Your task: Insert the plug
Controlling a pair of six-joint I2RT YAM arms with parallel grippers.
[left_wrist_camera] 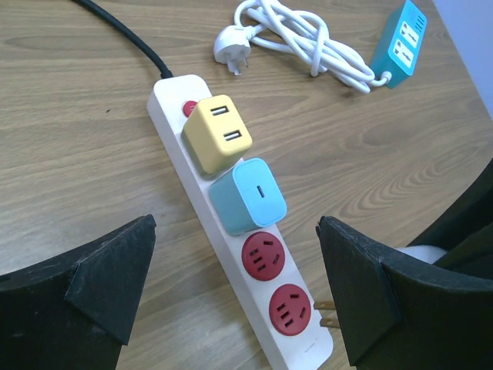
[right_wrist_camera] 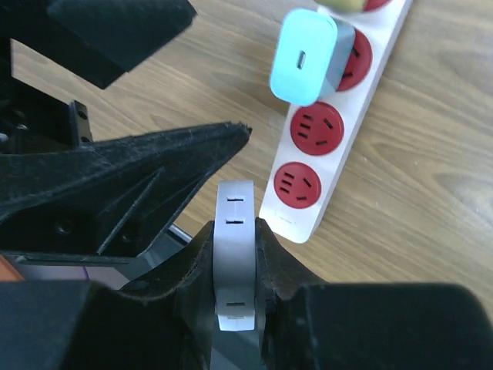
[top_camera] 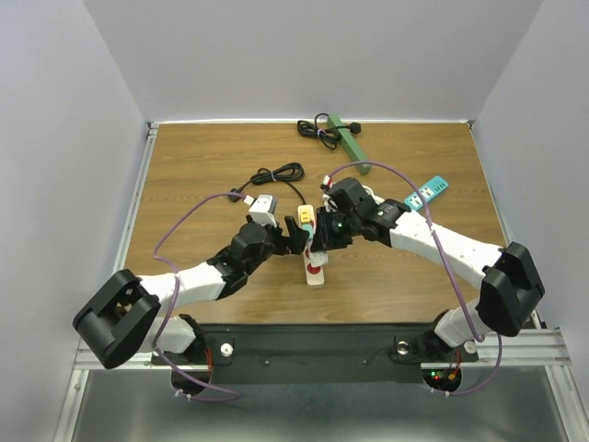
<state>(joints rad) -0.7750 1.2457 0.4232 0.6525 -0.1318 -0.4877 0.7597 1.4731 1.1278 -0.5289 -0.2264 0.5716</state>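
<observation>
Right fingers [right_wrist_camera: 279,266] grip the plug [right_wrist_camera: 235,254], strip [right_wrist_camera: 362,123] just ahead; left fingers [left_wrist_camera: 100,285] gape. Next, it likely needs aligning over a red socket [right_wrist_camera: 299,185].

You can read no text, brand or number here. Any print on the power strip [left_wrist_camera: 168,116] is too small.

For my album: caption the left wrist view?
Open left gripper over a white power strip carrying a yellow adapter and a blue adapter, two red sockets free.
</observation>
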